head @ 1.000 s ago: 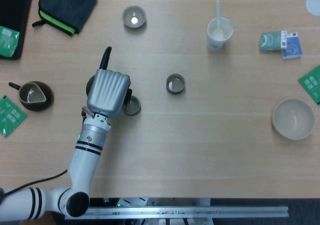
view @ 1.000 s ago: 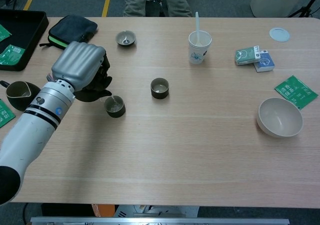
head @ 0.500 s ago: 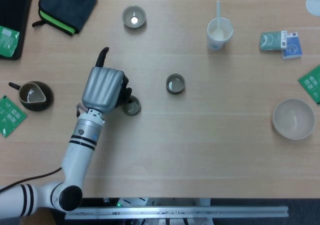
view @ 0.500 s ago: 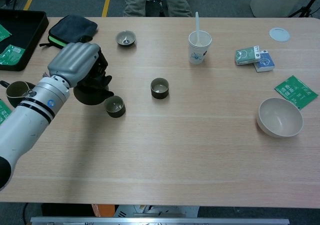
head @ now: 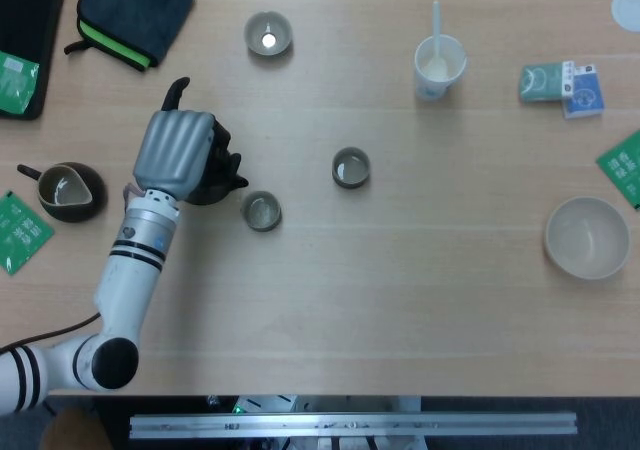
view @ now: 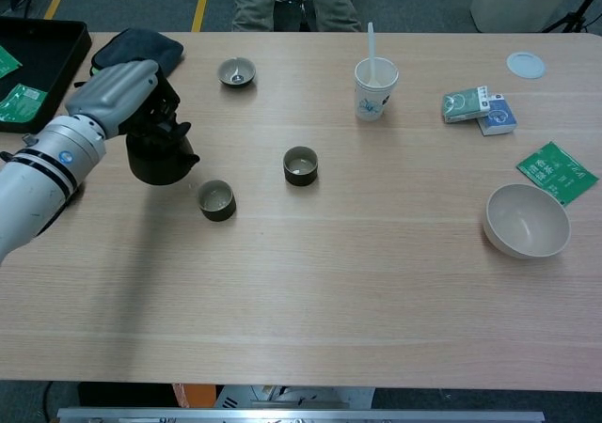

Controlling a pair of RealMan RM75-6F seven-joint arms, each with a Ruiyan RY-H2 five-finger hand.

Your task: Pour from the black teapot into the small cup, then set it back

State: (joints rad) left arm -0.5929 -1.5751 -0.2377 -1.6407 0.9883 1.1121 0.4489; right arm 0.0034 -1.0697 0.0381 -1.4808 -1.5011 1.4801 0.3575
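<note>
My left hand (head: 176, 154) (view: 117, 98) grips the black teapot (view: 159, 155) (head: 213, 175), which stands upright just left of the small dark cup (head: 261, 211) (view: 215, 200) and apart from it. In the head view the hand covers most of the teapot; its spout points right toward the cup. A second small dark cup (head: 350, 167) (view: 301, 165) sits further right. My right hand is not in either view.
A dark pitcher cup (head: 69, 191) stands left of my arm. A small bowl (head: 268, 33), a black pouch (head: 134, 13), a paper cup with a stick (head: 439, 67), tea packets (head: 560, 84) and a beige bowl (head: 587, 237) lie around the table.
My left hand has carried the teapot left and away from the small cup, from tilted over it to upright and level beside it.
</note>
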